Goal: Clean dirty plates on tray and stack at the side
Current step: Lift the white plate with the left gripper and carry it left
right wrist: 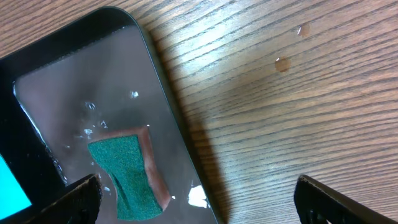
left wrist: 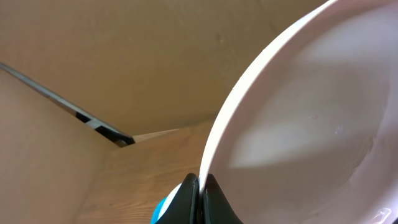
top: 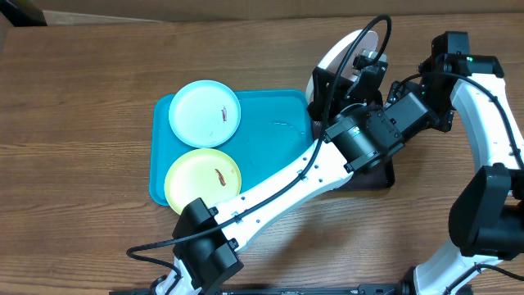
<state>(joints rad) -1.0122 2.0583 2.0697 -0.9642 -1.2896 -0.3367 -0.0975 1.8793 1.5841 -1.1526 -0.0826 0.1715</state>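
Observation:
My left gripper [left wrist: 200,194] is shut on the rim of the white plate [left wrist: 311,112] and holds it tilted on edge, off the table. In the overhead view the white plate [top: 342,51] is just beyond the turquoise tray's [top: 278,131] far right corner. The light cyan plate [top: 205,113] and the yellow-green plate [top: 203,176] lie flat on the tray's left half, each with a small brown smear. My right gripper [right wrist: 199,208] is open and empty above the right edge of a black tray [right wrist: 81,81], beside a green sponge [right wrist: 127,177].
The glossy black tray [top: 385,176] sits right of the turquoise tray, mostly under both arms; it is wet and holds the sponge. Water drops [right wrist: 282,63] lie on the wooden table. A cardboard wall stands behind the table.

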